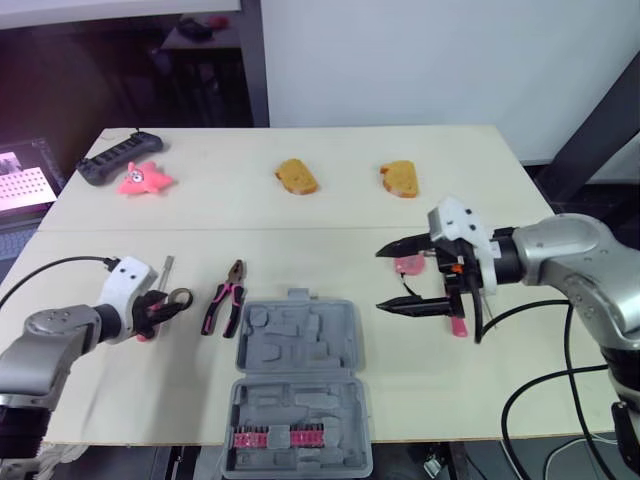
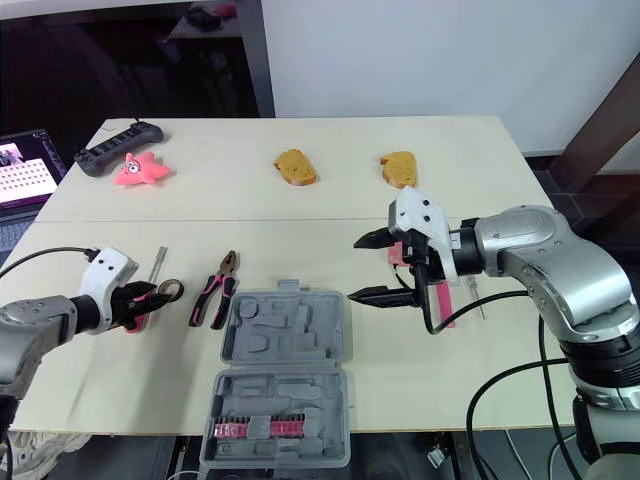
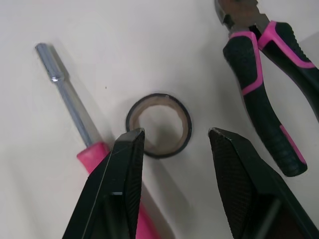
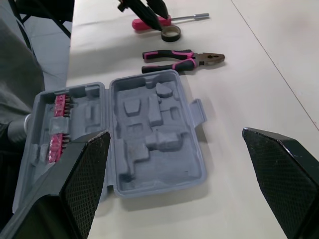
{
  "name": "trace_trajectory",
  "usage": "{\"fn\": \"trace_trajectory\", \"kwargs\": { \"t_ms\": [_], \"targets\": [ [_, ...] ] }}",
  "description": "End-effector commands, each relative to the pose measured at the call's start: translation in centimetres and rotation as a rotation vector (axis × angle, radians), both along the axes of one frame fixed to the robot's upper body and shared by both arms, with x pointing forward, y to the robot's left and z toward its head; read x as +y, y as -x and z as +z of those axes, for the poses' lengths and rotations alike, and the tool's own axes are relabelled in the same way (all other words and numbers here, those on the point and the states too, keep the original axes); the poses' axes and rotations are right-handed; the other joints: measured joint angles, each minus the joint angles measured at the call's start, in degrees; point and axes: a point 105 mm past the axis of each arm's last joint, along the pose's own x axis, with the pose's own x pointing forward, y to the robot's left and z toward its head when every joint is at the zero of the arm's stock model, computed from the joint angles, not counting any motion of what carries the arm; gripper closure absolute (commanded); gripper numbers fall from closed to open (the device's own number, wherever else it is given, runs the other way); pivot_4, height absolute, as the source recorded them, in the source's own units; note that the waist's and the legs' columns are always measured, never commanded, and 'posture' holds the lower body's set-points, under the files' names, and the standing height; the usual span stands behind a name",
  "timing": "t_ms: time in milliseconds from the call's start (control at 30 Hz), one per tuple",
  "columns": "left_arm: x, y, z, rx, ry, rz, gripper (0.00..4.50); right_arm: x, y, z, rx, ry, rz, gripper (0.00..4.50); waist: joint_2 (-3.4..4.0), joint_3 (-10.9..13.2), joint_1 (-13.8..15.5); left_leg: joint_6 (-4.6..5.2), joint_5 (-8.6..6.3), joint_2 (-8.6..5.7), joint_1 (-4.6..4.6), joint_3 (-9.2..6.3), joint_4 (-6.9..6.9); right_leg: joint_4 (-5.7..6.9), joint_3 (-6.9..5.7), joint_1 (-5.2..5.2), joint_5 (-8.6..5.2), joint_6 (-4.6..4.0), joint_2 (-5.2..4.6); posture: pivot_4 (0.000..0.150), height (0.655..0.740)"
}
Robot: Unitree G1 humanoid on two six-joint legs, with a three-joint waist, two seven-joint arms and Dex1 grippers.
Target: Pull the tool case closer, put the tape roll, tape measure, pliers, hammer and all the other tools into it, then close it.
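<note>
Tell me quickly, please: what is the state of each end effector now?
Left end effector: open, near the tape roll, not closed on it.
Right end effector: open, holding nothing.

The tool case (image 1: 300,350) lies front centre on the surface (image 1: 300,225); pliers (image 1: 224,305), tape roll (image 4: 171,35) and screwdriver (image 3: 75,109) lie left of it.

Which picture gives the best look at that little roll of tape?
The left wrist view: the tape roll lies close up, its whole ring visible, ahead of the open left pincer. The eye views show it as a small ring at that pincer's tip; the right wrist view shows it far off, beside the pink screwdriver.
</note>
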Motion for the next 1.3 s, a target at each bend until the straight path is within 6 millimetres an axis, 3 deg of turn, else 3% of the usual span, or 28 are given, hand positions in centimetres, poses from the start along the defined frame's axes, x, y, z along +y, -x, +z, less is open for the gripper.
{"fn": "trace_trajectory", "kwargs": {
  "t_ms": [33, 767, 867, 967, 1200, 1300],
  "targets": [
    [-0.3, -0.8, 0.3, -0.032, -0.014, -0.006, 2.3, 0.0, 0.4, 1.2, -0.056, -0.005, 0.002, 0.0, 0.0, 0.0, 0.05, 0.0, 0.0, 0.0, 0.0, 0.0, 0.01, 0.0, 0.0, 0.01, 0.0, 0.0, 0.0, 0.15, 0.74],
    [-0.3, -2.7, -2.9, 0.039, 0.016, 0.084, 2.3, 0.0, 0.3, 2.4, -0.077, -0.001, -0.046, 0.0, 0.02, -0.02, 0.24, 0.0, 0.02, -0.01, 0.06, -0.03, 0.1, 0.2, -0.03, 0.05, 0.01, 0.0, 0.01, 0.15, 0.74],
    [-0.2, -2.8, -2.6, 0.032, 0.027, 0.094, 3.15, 0.0, 0.3, 2.5, -0.078, 0.0, -0.047, 0.0, 0.02, -0.02, 0.24, 0.0, 0.02, -0.01, 0.07, -0.03, 0.14, 0.21, -0.03, 0.06, 0.01, 0.0, 0.01, 0.15, 0.74],
    [0.1, -2.6, -2.2, 0.022, 0.024, 0.096, 4.46, 0.1, 0.2, 2.5, -0.079, -0.002, -0.046, 0.0, 0.02, -0.02, 0.23, -0.01, 0.02, -0.01, 0.07, -0.03, 0.14, 0.22, -0.02, 0.07, 0.01, 0.0, 0.0, 0.15, 0.74],
    [-0.5, -1.6, 0.0, 0.008, 0.019, 0.031, 4.46, 0.3, 0.3, 2.6, -0.074, -0.01, -0.041, 0.0, 0.02, -0.02, 0.0, -0.01, 0.02, -0.01, 0.06, -0.03, 0.08, 0.21, -0.02, 0.04, 0.01, 0.0, 0.01, 0.15, 0.74],
    [-2.0, -1.3, 2.1, -0.008, 0.001, -0.09, 4.46, 0.4, 0.3, 2.4, -0.069, -0.017, -0.042, 0.0, 0.02, -0.02, 0.07, -0.01, 0.02, 0.0, 0.05, -0.05, 0.07, 0.21, -0.04, 0.03, 0.01, 0.0, 0.01, 0.15, 0.74]
  ]
}}
